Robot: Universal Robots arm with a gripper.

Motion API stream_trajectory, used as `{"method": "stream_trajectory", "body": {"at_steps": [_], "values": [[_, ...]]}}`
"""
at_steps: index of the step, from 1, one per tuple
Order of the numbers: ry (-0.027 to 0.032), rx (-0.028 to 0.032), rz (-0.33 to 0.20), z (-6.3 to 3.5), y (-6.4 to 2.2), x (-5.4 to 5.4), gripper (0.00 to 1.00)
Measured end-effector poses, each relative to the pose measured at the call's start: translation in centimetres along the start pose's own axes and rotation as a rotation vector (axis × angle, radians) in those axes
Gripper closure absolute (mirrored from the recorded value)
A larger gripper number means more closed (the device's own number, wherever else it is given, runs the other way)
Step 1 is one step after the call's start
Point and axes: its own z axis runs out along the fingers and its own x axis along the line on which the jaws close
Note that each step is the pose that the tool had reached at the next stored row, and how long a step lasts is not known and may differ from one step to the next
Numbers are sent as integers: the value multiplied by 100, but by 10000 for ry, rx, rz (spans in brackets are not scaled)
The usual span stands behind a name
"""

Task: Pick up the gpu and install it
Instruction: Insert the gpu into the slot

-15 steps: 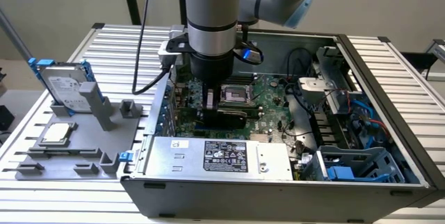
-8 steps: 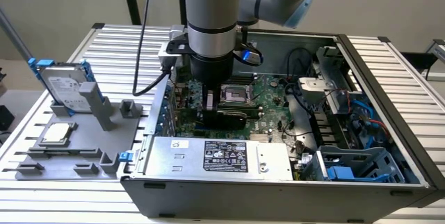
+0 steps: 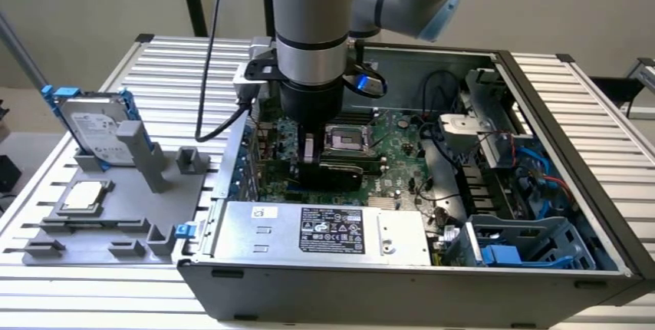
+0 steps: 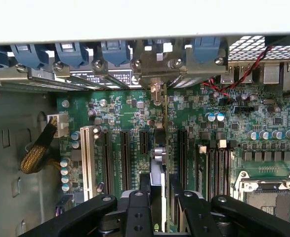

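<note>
gpu [image 4: 160, 163]: held edge-on between the gripper's two fingers, standing upright over the motherboard, so from the wrist view you mostly see its thin top edge. in the exterior view it's the dark slab [image 3: 333, 170] under the arm, down inside the case.
gpu long axis: runs along the expansion slots, parallel to them, one end pointing at the back wall of the case where the slot covers are. a silvery bit of it reaches toward that wall, can't say for sure it's the bracket.
gpu seating: it sits over the slot area, can't tell if it's actually down in a slot or just above one.
gripper [image 4: 159, 197]: partly closed and clamped on the gpu, black fingers [image 4: 137, 207] pressing either side of the card.
arm [image 3: 312, 31]: comes straight down into the open case, near the exterior view's left side of the board.
motherboard [image 4: 224, 128]: green, row of long black slots plus one white slot, cpu socket [image 3: 346, 140] off to the side of the card.
pc case [image 3: 573, 115]: lying open on the slatted table [image 3: 184, 54]; inside are the board, a power supply [image 3: 317, 230] with a label along the near wall, cables, and blue plastic drive bays [image 3: 522, 245] on the exterior view's right.
grey fixture tray [image 3: 103, 222]: outside the case on the exterior view's left, holds a hard drive [image 3: 94, 127] with blue rails standing upright and a cpu chip [image 3: 84, 196] lying flat.
</note>
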Motion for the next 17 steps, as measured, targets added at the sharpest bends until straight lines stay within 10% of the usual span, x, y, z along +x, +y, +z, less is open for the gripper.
{"method": "stream_trajectory", "body": {"at_steps": [7, 17], "values": [[-6, 2, 2, -37, -1, -3, 72], [1, -1, -1, -483, -13, 6, 65]]}}
